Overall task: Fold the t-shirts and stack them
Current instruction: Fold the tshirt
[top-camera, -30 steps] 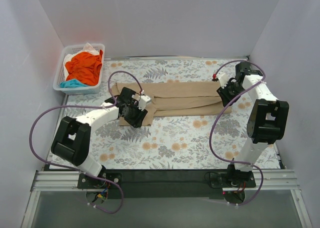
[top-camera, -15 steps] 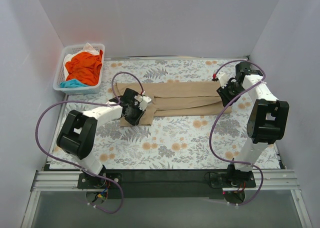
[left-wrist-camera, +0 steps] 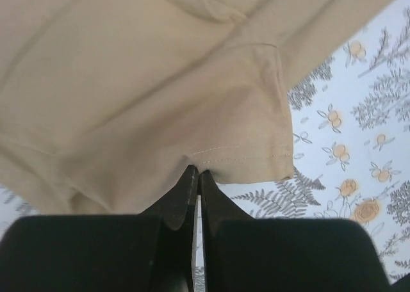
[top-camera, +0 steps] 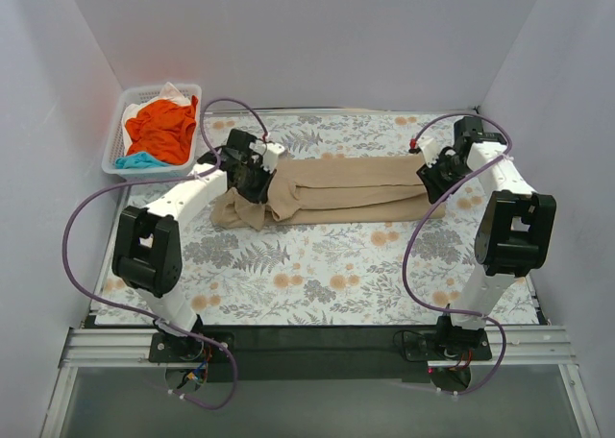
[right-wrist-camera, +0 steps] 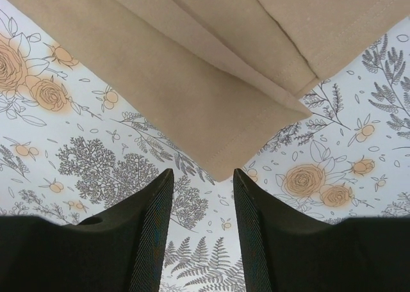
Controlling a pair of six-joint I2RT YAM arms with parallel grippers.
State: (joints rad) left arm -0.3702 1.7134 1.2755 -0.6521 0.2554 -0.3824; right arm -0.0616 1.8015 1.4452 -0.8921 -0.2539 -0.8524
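Observation:
The tan t-shirt [top-camera: 336, 183] lies as a long folded band across the far half of the table, bunched at its left end. My left gripper [top-camera: 252, 176] is over that bunched end. In the left wrist view it [left-wrist-camera: 196, 172] is shut on the stitched hem of the tan t-shirt [left-wrist-camera: 141, 81]. My right gripper [top-camera: 434, 183] sits at the band's right end. In the right wrist view it [right-wrist-camera: 202, 173] is open, and a corner of the tan t-shirt [right-wrist-camera: 211, 93] lies just ahead of the fingertips, not between them. An orange t-shirt [top-camera: 161, 129] with teal [top-camera: 139, 159] and white [top-camera: 173, 92] pieces sits in the basket.
The white lattice basket [top-camera: 113, 148] stands at the far left corner, against the wall. The floral table cover [top-camera: 327, 275] spans the table, with white walls close on the left, right and back. Purple cables loop from both arms.
My left gripper has shut on the tan t-shirt's hem and moved toward the far side, dragging the left end up into a bunch. The right gripper stayed put and its jaws widened slightly.

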